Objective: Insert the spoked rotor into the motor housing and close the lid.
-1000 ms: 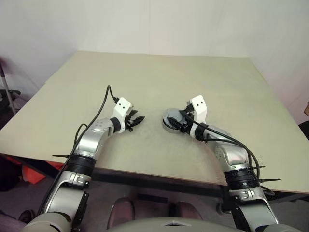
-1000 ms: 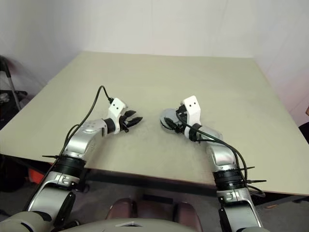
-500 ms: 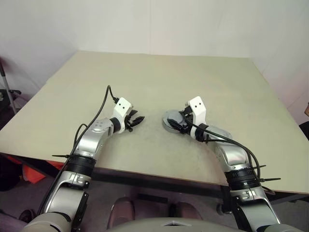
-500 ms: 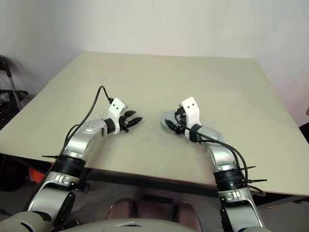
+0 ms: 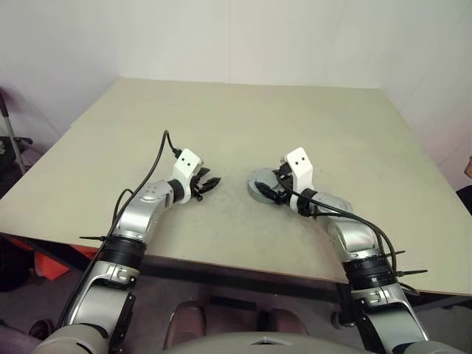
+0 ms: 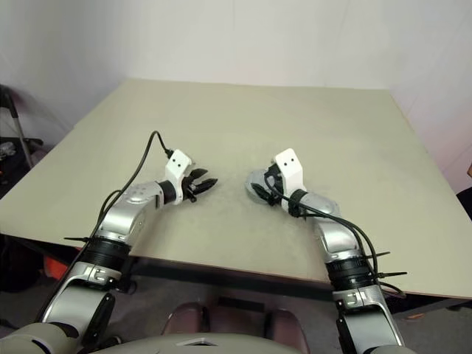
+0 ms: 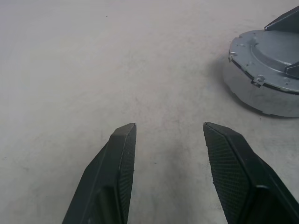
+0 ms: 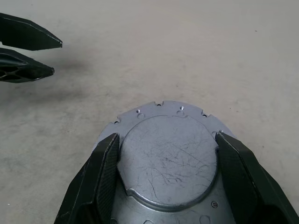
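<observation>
A: Where is the housing?

B: Just right of centre in the left eye frame, on the beige table (image 5: 243, 118). The housing (image 5: 259, 186) sits flat on the tabletop, and the lid (image 8: 167, 156) lies on top of it, a scratched grey disc with small notches along its rim.

A: Can you see the rotor or the coils?

B: No, the lid covers the top, so what is under it I cannot tell.

A: What is the right gripper doing?

B: The right gripper (image 8: 166, 179) straddles the housing. Its two black fingers (image 8: 100, 177) stand wide apart, one on each side of the lid's raised middle part. They look close against the raised part's sides, but whether they press on it or only stand beside it I cannot tell.

A: And the left one?

B: The left gripper (image 7: 168, 154) is left of centre in the head frames, well apart from the housing, pointing toward it. Its jaws are parted with bare table between them, gripping nothing. In its own wrist frame the housing sits at the upper right, with the dark tips of the other gripper touching its far edge.

A: Anything else on the table?

B: A black cable (image 5: 151, 166) arcs from the left wrist back along the arm.
</observation>
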Controlling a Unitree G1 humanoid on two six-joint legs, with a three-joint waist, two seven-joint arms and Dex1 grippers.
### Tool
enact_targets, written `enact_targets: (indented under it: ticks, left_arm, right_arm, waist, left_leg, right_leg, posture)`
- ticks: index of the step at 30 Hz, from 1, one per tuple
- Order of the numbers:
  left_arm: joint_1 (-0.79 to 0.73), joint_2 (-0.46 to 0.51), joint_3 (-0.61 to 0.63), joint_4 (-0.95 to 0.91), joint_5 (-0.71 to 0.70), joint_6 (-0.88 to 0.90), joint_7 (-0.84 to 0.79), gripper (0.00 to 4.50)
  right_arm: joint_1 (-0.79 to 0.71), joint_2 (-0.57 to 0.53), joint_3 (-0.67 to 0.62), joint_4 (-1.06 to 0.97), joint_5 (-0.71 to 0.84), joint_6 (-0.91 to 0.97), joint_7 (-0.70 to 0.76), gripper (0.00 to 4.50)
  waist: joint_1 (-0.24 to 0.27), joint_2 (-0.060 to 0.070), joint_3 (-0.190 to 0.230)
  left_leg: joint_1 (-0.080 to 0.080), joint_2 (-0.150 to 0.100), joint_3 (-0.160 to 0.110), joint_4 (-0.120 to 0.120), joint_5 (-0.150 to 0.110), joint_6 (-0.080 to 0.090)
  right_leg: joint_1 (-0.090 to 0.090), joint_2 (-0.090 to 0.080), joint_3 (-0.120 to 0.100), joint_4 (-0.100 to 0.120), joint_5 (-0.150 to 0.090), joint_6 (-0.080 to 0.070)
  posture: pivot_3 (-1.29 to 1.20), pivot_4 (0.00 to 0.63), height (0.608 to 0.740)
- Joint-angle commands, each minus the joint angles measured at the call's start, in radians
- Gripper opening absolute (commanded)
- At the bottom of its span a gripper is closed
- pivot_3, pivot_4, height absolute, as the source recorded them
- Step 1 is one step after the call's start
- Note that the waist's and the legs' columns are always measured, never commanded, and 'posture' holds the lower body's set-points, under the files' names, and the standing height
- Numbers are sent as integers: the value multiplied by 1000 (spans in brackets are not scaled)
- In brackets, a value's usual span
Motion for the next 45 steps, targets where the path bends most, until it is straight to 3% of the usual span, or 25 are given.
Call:
enact_targets:
  ticks: [1, 10, 25, 31, 34, 39, 45]
  left_arm:
    - [-6, 6, 11, -36, 0, -7, 6, 2428]
    - [-3, 5, 12, -38, -2, -7, 9, 2428]
    - [-8, 4, 14, -36, -4, -4, 9, 2428]
    - [-24, -66, 27, -83, -84, 90, 8, 2428]
    - [-47, -113, 51, -71, -120, 129, 26, 1794]
    - [-98, -156, 87, -7, -168, 174, 30, 98]
    - [-166, -199, 110, 115, -197, 182, 23, 44]
  right_arm:
    - [-2, -9, 5, 36, -31, 22, -21, 3166]
    - [11, -36, 29, 41, -29, 79, 1, 3166]
    - [16, -43, 57, 19, -33, 123, 23, 3166]
    - [11, -44, 63, 38, -46, 115, 12, 3166]
    - [13, -42, 64, 35, -48, 114, 8, 3166]
    - [21, -44, 64, 28, -47, 110, 2, 3166]
    - [27, -46, 57, 17, -45, 112, -6, 3166]
  waist:
    - [0, 0, 0]
    - [0, 0, 0]
    - [1, -1, -1]
    - [1, -2, -1]
    - [1, -2, -1]
    - [-1, -2, -2]
    - [1, -3, -2]
  left_leg:
    - [1, 0, 0, 0, 0, 0]
    - [13, 0, 0, 0, -2, 4]
    - [12, -1, 0, -2, -5, 8]
    - [14, -1, 0, -1, -5, 8]
    - [14, -1, 0, -1, -5, 8]
    - [14, -1, 0, -2, -5, 8]
    - [14, -2, 0, -2, -5, 8]
  right_leg:
    - [1, 0, 0, 0, 0, 1]
    - [12, 0, 0, -1, -4, 7]
    - [12, -1, 0, -2, -7, 8]
    - [13, -1, 1, -2, -7, 8]
    - [13, -2, 1, -2, -7, 8]
    - [13, -1, 1, -3, -7, 9]
    - [13, -2, 1, -3, -7, 9]
  posture:
    - [0, 0, 740]
    - [0, 0, 740]
    - [0, 0, 740]
    - [0, 0, 740]
    - [0, 0, 740]
    - [0, 0, 740]
    - [0, 0, 740]
